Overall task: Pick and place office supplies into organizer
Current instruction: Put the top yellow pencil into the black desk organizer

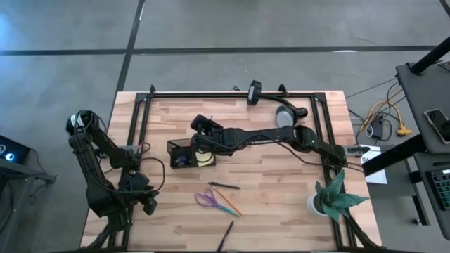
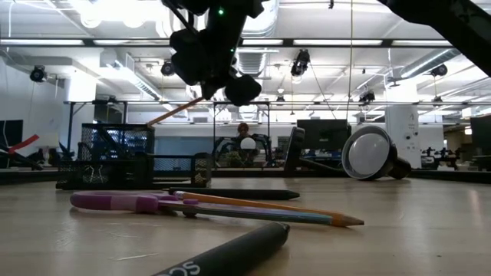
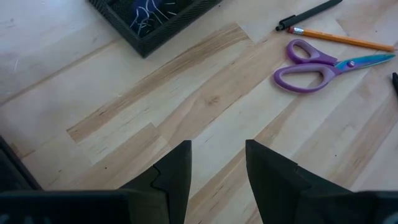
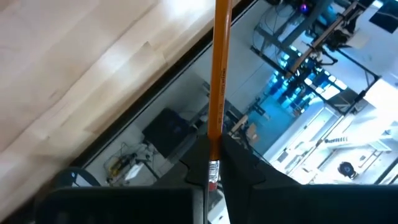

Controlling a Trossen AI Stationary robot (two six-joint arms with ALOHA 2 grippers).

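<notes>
Nearest the low camera: one dark cylindrical pen or marker (image 2: 230,253) lying at the front edge of the light wooden plank table (image 1: 281,204).

Behind it: one pair of purple-handled scissors with teal blades (image 1: 206,198), flat on the table; one thin orange pencil (image 1: 229,203) lying just beside the blades; one slim black pen (image 1: 225,185) just beyond the scissors.

Left gripper (image 3: 217,163): low at the table's left front part, jaws partly open, nothing between them, hovering over bare wood well apart from the scissors.

Mid-table: one small black mesh organizer with compartments (image 1: 180,152), upright; one square yellow sticky-note pad (image 1: 204,159) inside its right compartment.

Right gripper (image 4: 211,163): raised above the organizer, jaws closed on a second thin orange pencil (image 4: 217,74), pinched near its metal-banded eraser end and tilted, shaft pointing away from the fingers (image 4: 245,165).

Farther back: one grey-and-black dome-shaped lamp (image 1: 287,116). Right front corner: one green plant in a white pot (image 1: 330,195).
</notes>
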